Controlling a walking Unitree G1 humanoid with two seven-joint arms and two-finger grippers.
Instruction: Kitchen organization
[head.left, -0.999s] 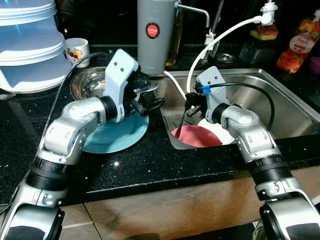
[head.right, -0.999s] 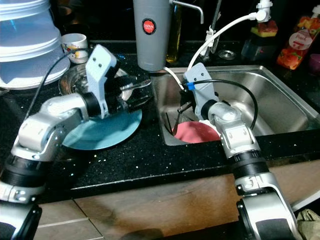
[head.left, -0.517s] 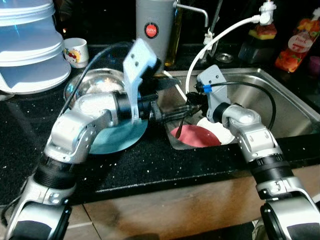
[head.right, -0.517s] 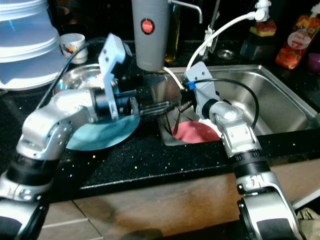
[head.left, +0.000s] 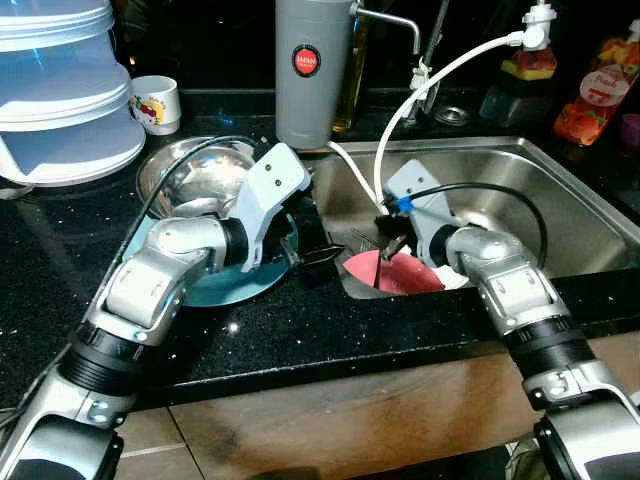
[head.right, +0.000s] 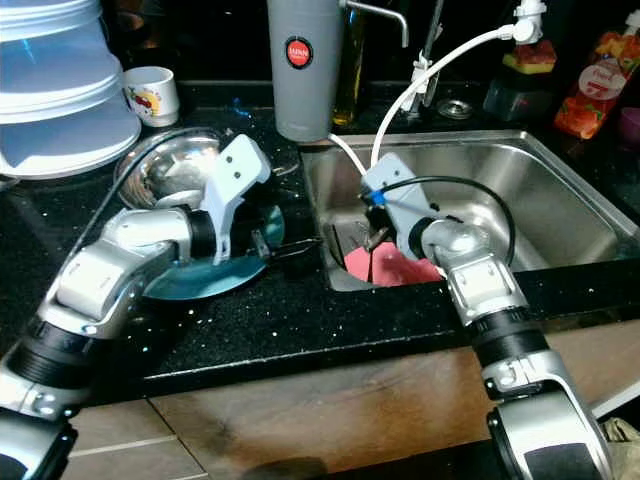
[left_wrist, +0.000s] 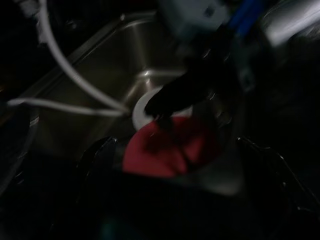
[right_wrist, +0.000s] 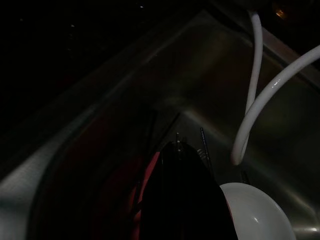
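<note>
Here, right claw (head.left: 388, 243) above pink plate (head.left: 400, 277).

A pink plate (head.left: 405, 276) lies flat in the sink's near left corner, with a white dish (right_wrist: 255, 212) just beside it. A round blue plate (head.left: 232, 282) rests flat on the black surface left of the sink, touching a steel bowl (head.left: 190, 178) behind it.

Red plate (head.left: 395, 275) partly behind right claw (head.left: 392, 246)
</note>
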